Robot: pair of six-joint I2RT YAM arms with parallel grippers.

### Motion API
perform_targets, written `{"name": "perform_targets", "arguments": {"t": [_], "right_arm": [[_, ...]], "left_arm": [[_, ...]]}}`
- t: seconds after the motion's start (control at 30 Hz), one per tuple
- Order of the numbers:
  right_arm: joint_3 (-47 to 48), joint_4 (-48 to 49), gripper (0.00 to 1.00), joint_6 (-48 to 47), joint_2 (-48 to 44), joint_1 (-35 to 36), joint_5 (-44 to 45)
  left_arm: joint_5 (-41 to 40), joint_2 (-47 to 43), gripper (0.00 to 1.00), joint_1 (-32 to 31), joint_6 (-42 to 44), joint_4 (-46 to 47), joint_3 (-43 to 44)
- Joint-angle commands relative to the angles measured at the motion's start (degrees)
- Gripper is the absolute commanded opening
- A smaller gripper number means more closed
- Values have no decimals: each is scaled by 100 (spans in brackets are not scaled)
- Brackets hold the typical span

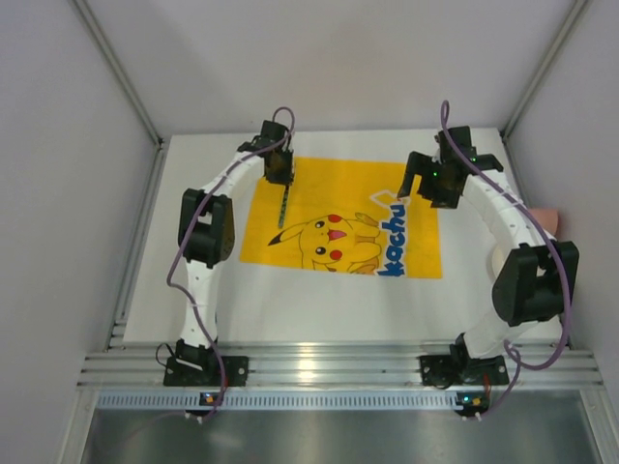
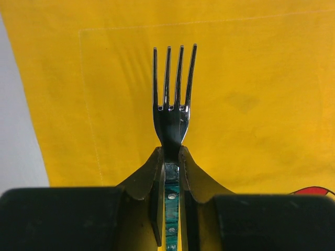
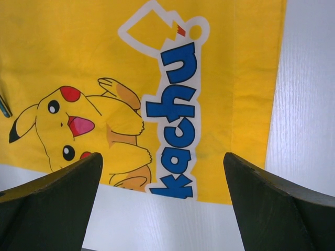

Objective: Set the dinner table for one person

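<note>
The dinner table [image 1: 319,302] is a plain white top edged by metal rails. A yellow Pikachu-print cloth [image 1: 338,217] lies flat on its middle. My left gripper [image 1: 279,172] hangs over the cloth's far left corner, shut on a fork [image 1: 282,205]. In the left wrist view the fork [image 2: 174,89] has a green handle pinched between the fingers [image 2: 144,178], and its metal tines point away over the yellow cloth [image 2: 251,78]. My right gripper [image 1: 426,188] is open and empty above the cloth's right edge. In the right wrist view it [image 3: 163,157] is over the blue "kachu" lettering [image 3: 172,115].
A pink object [image 1: 547,219] and a white rounded object [image 1: 496,259] sit at the table's right edge, partly hidden behind the right arm. White walls close in the back and both sides. Bare tabletop [image 3: 306,104] shows right of the cloth. A thin bluish sliver [image 3: 4,107] shows at the right wrist view's left edge.
</note>
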Motion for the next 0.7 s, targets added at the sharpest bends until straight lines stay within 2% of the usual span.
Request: {"name": "perform_targets", "arguments": {"t": [0.0, 0.2, 0.37, 0.47, 0.53, 0.57, 0.6, 0.67], "right_arm": [[-15, -95, 100, -165, -306, -49, 156], [-15, -86, 100, -174, -244, -58, 104], [-68, -25, 99, -121, -200, -49, -19], [-120, 10, 100, -112, -226, -49, -72], [-147, 19, 100, -112, -262, -49, -90], [-164, 19, 100, -112, -297, -49, -99], [-173, 19, 100, -112, -323, -49, -99], [-261, 37, 100, -103, -411, -49, -116]], "left_arm": [[-239, -82, 0, 32, 22, -21, -54], [-309, -434, 0, 32, -154, 40, -889], [-783, -584, 0, 40, -259, -126, -1277], [-871, -619, 28, 49, -408, -162, -1461], [-784, -742, 65, 49, -531, -136, -1593], [-758, -925, 94, 49, -584, -83, -1707], [-740, -1048, 98, 49, -697, -30, -1760], [-731, -1338, 98, 49, -769, 66, -1918]]}}
